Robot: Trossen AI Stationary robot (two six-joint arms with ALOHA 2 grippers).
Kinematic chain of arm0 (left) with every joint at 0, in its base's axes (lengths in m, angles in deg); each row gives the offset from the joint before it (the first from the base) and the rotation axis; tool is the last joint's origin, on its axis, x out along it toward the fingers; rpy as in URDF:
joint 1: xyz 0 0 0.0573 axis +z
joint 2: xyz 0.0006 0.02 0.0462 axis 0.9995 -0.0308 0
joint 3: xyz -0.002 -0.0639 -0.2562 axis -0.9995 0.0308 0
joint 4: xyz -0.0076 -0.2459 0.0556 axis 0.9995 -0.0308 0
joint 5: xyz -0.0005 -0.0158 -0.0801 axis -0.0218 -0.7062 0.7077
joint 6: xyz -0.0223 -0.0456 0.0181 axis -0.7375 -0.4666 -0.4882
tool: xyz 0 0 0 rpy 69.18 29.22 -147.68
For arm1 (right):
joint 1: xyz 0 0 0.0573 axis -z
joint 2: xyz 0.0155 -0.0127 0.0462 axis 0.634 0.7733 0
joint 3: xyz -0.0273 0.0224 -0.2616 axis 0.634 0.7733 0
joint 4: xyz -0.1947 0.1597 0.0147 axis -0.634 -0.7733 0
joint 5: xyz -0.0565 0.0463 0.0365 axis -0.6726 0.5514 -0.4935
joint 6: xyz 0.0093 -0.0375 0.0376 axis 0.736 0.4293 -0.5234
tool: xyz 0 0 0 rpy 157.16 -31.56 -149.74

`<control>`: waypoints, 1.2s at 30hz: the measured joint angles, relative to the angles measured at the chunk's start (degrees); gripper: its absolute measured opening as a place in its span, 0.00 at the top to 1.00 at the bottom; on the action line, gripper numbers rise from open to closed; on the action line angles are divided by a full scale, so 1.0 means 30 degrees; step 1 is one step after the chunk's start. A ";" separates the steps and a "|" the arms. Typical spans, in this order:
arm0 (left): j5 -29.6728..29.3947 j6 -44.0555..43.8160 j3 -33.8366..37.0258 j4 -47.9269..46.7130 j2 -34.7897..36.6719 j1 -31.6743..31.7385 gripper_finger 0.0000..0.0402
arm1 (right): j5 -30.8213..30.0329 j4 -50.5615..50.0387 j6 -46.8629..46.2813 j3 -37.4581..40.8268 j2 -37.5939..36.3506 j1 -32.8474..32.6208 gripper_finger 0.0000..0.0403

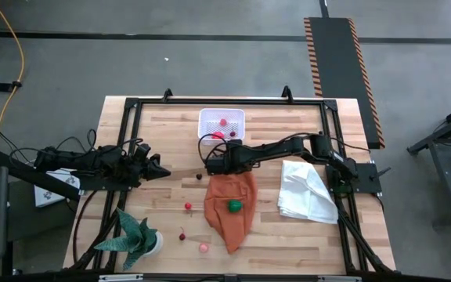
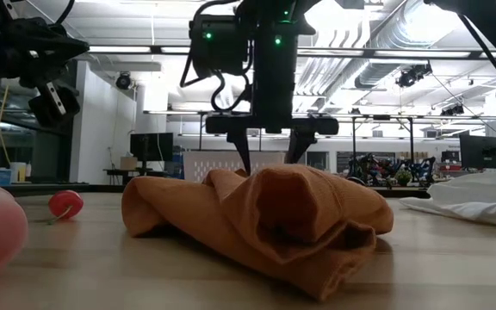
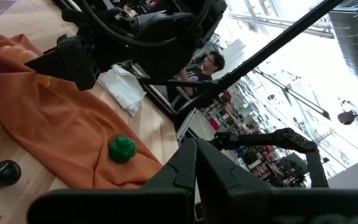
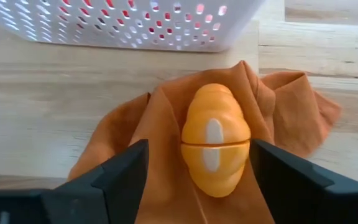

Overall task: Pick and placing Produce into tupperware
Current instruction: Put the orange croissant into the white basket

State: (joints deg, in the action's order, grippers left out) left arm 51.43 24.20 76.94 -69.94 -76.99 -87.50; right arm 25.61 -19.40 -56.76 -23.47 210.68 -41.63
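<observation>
- Hovering over the top edge of the orange cloth [image 1: 231,205], the right gripper [image 4: 199,163] has its fingers spread wide and holds nothing; an orange toy [image 4: 215,139] lies on the cloth between the two fingers, with a gap on each side.
- In the low view the same gripper [image 2: 269,148] hangs just above the bunched cloth [image 2: 265,224], fingertips apart.
- The left gripper [image 1: 163,171] waits at the table's left side, fingers shut and empty.
- The table [image 1: 171,200] is pale wood planks inside a black frame; a white cloth [image 1: 307,192] lies right of the orange one and a green potted plant [image 1: 136,237] stands at the near left corner.
- Beyond the table is a bright workshop with ceiling ducts and lamps; a person [image 3: 204,68] shows far off in the left wrist view.
- The tub [image 1: 221,124], white and perforated, sits at the far middle of the table with small red pieces inside.
- A green toy [image 1: 234,205] rests on the orange cloth.
- Loose on the wood left of the cloth are a dark cherry [image 1: 199,176], a red piece [image 1: 188,206], another cherry [image 1: 182,236] and a pink piece [image 1: 203,247].
</observation>
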 joint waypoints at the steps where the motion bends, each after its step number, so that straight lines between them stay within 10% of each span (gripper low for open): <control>1: 0.0000 0.0000 0.0002 0.0000 0.0000 -0.0002 1.00 | -0.0001 -0.0069 -0.0002 0.0000 0.0000 0.0007 0.33; 36: 0.0306 0.0000 0.0001 0.0036 0.0000 0.0001 1.00 | -0.0286 -0.0201 0.0369 0.0000 -0.0007 0.0393 0.26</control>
State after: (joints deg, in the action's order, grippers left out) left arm 52.35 24.20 76.95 -69.83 -76.99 -87.50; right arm 24.75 -20.00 -55.65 -23.47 210.66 -40.45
